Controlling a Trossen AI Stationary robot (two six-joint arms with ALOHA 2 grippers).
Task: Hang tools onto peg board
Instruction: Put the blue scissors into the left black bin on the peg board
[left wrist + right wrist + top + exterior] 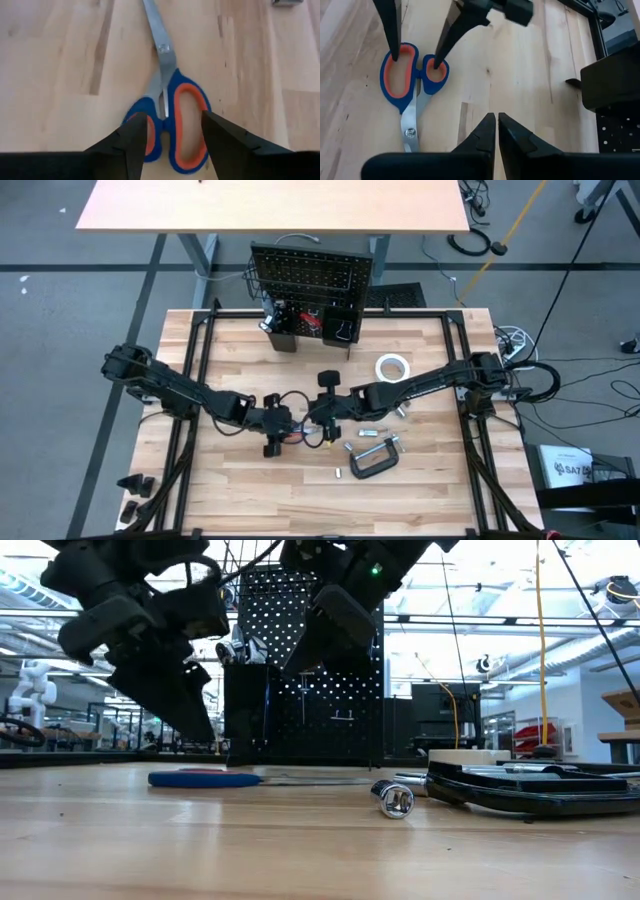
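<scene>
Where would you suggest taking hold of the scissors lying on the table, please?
By the handle end, from straight above. The scissors lie flat with blades closed, so the thin blades offer little to pinch, while the two blue and orange loops stand thicker. The left hand is open with a fingertip in or over each loop, suited to closing on the bar between them. The right hand, shut, is beside the blades.

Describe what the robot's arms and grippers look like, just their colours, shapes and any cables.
Both arms are dark, jointed and slim, with black cables looping near the wrists. The left gripper has two black, wedge-shaped fingers with angular, faceted faces. The right gripper has matching black fingers tapering to narrow tips. A green indicator light glows on one arm's housing.
</scene>
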